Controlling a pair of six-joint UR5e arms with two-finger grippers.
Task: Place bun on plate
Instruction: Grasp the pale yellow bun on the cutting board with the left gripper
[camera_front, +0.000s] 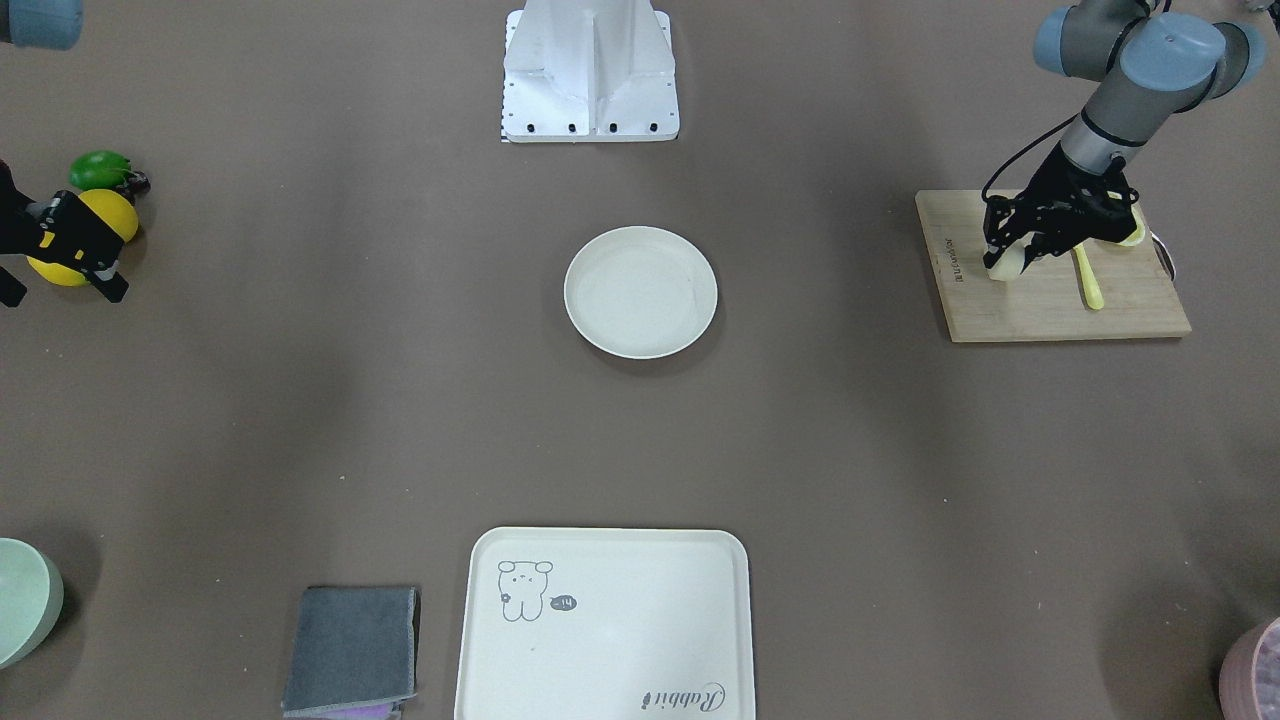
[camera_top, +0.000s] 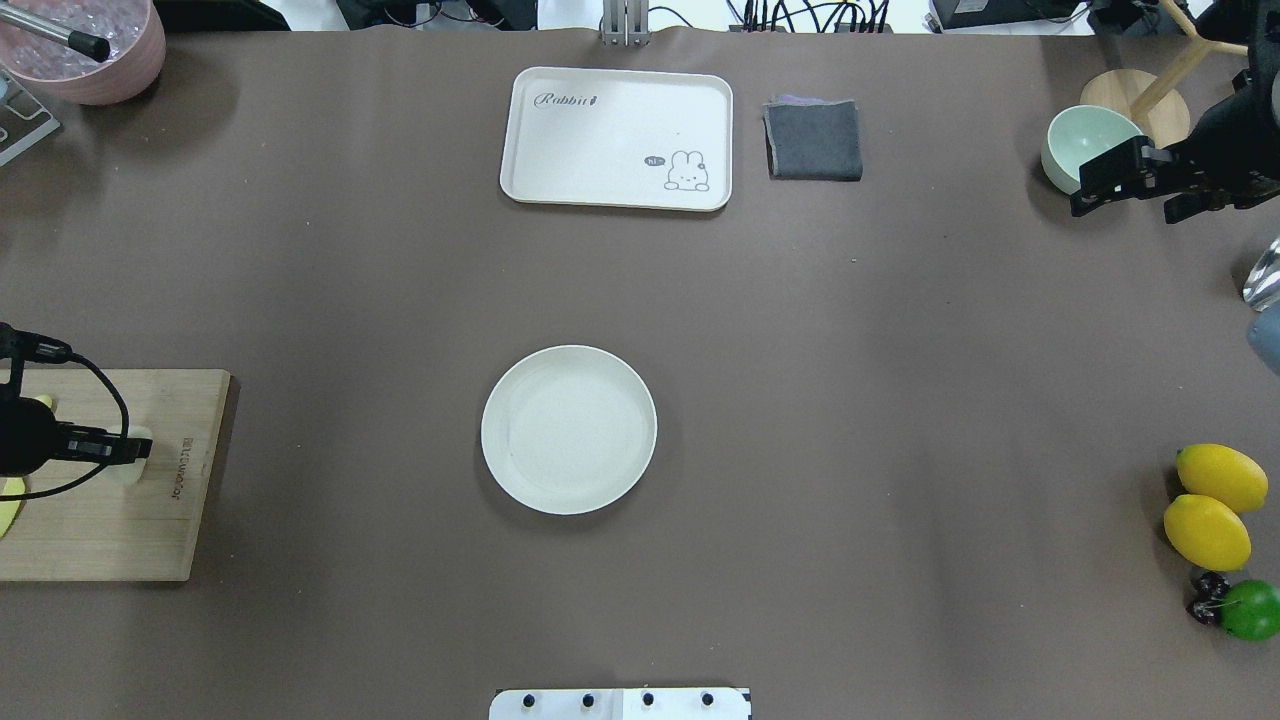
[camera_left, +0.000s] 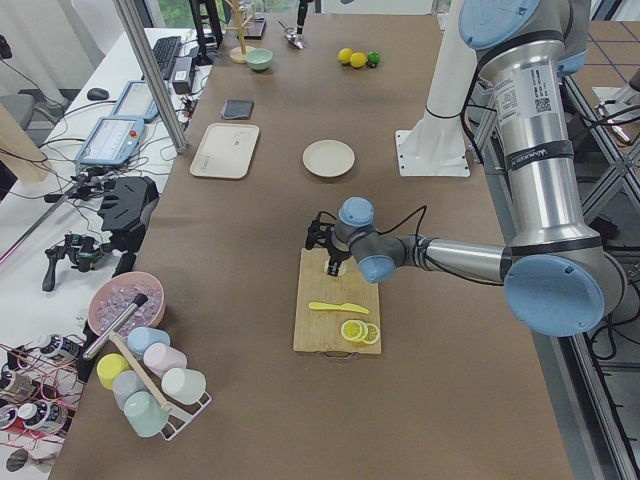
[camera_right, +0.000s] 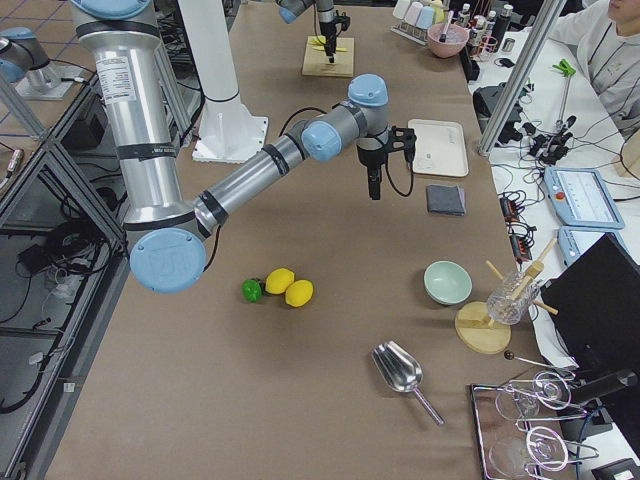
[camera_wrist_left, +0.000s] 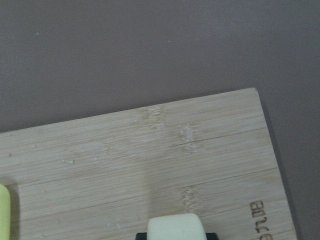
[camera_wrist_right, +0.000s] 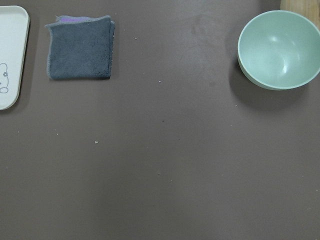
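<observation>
The bun is a small cream lump at the inner end of the wooden cutting board. My left gripper is closing on it, one finger on each side. The left wrist view shows the bun's top at the bottom edge, over the board. I cannot tell whether it still touches the wood. The round cream plate lies bare at the table's middle, well away from the board, also seen from overhead. My right gripper hangs open and holds nothing, high over the far right corner.
A yellow knife and lemon slices share the board. A cream tray, folded grey cloth and green bowl line the far side. Two lemons and a lime sit near right.
</observation>
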